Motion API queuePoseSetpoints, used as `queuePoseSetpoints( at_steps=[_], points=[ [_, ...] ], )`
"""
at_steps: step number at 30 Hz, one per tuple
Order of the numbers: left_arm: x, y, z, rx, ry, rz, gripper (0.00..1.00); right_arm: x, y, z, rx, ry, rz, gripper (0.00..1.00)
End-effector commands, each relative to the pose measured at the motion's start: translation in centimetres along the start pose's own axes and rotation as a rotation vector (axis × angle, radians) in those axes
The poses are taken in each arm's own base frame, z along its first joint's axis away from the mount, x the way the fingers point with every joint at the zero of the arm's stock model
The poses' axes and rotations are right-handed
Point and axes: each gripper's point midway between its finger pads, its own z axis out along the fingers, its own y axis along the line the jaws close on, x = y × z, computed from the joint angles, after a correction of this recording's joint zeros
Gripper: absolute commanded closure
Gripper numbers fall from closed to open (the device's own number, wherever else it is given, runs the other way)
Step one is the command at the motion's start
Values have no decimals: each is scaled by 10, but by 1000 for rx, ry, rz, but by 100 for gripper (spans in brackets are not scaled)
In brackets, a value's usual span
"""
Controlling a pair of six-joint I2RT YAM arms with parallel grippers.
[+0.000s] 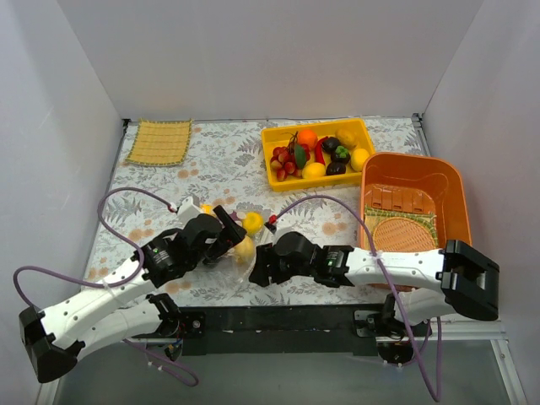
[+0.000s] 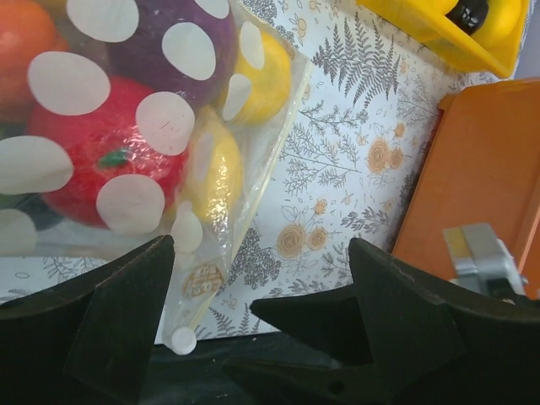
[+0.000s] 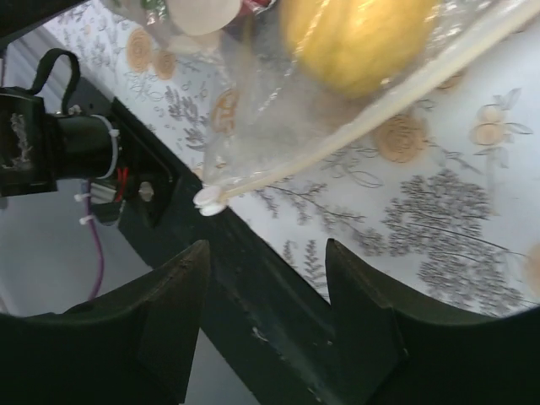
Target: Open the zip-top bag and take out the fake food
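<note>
Clear spotted zip-top bag holds fake food.

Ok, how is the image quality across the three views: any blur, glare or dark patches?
Top external: even, soft light, sharp, though the zip-top bag is barely readable between the arms. Left wrist: bag sharp, the left pincer a near-black silhouette. Right wrist: the yellow fruit looks soft behind sheeny plastic, and the right pincer is underexposed.

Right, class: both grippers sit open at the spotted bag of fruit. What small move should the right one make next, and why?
Probably ease the right gripper forward and close on the white zip end of the zip-top bag. Its jaws stand open just short of it, the zip looks shut, and the fake food is inside.
</note>
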Motion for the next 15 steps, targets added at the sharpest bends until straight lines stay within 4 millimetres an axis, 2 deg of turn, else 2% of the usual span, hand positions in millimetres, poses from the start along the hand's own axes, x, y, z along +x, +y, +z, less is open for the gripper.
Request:
queuePoseSetpoints(
  at_steps=[1,7,12,15],
  points=[
    [-1,21,-17,-68,17,-29,21,-4,44,15,-147,-38,132,37],
    [23,44,-19,-101,107,-64,29,-11,49,18,-124,-81,185,41],
    [29,52,-22,-111,128,-94,36,-11,51,25,-119,-82,214,43],
    [34,54,-20,-107,145,-107,40,-3,49,33,-102,-55,227,45]
  ],
)
